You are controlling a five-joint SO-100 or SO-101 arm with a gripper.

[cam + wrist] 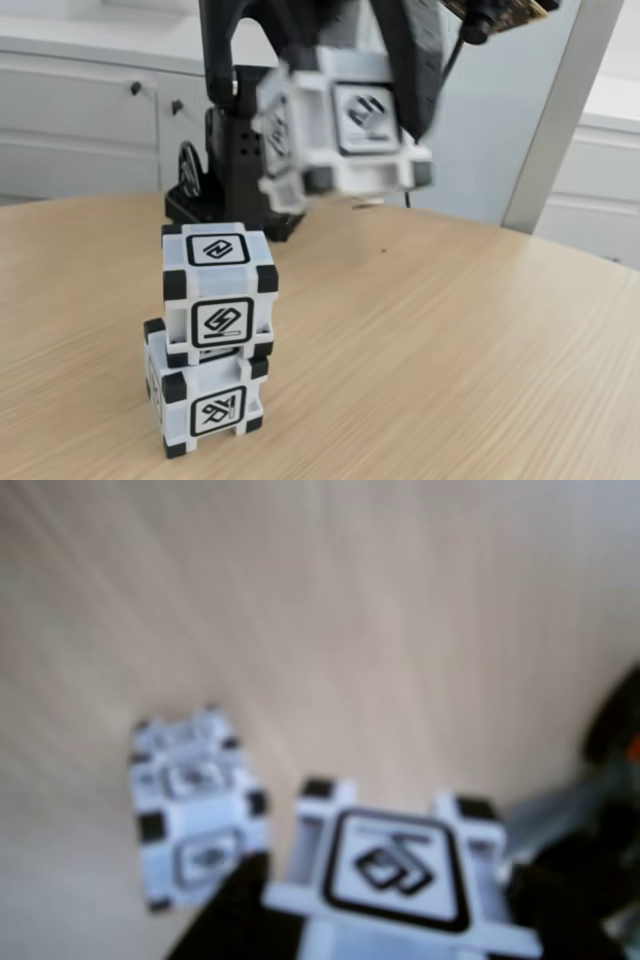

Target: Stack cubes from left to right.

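Note:
Two white cubes with black corners stand stacked on the wooden table at the front left of the fixed view, the upper cube [218, 292] sitting slightly twisted on the lower cube [205, 398]. A third cube [345, 125] hangs blurred in the air above and to the right of the stack, with my black gripper [340, 110] shut on it from above. The wrist view has this held cube [395, 875] at the bottom edge between my gripper's [400, 930] dark fingers, and the stack [190, 810] lies below to its left, seen from above.
The arm's black base [225, 175] stands behind the stack. White cabinets [80, 120] line the back wall, and a pale post [560, 110] leans at the right. Bare wooden tabletop [450, 350] stretches to the right of the stack.

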